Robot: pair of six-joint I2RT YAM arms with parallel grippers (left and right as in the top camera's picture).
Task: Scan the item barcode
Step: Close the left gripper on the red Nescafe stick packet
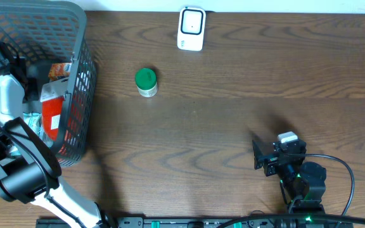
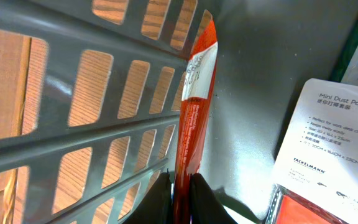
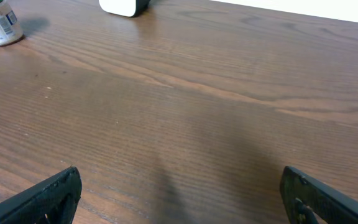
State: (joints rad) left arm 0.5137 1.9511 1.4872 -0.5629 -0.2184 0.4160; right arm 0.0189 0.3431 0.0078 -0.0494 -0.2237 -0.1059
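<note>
Clamps the left gripper [image 2: 180, 200] tight on the edge of a thin red packet [image 2: 195, 118], close against the wall of the grey mesh basket [image 2: 73, 149], beside a Mini Dust Pan card [image 2: 328, 143]. Holds the right gripper [image 3: 180, 190] spread wide, gripping nothing, low over the wooden table [image 3: 229, 93]. Shows the white barcode scanner [image 1: 191, 28] at the table's far edge.

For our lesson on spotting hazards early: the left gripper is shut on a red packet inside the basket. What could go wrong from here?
1. The left gripper pinches only the thin edge of the red packet, so it may slip or swing when lifted.
2. The packet stands close beside the slotted wall of the basket and could snag there.
3. No barcode shows on it, so it may reach the white scanner facing the wrong way.
</note>
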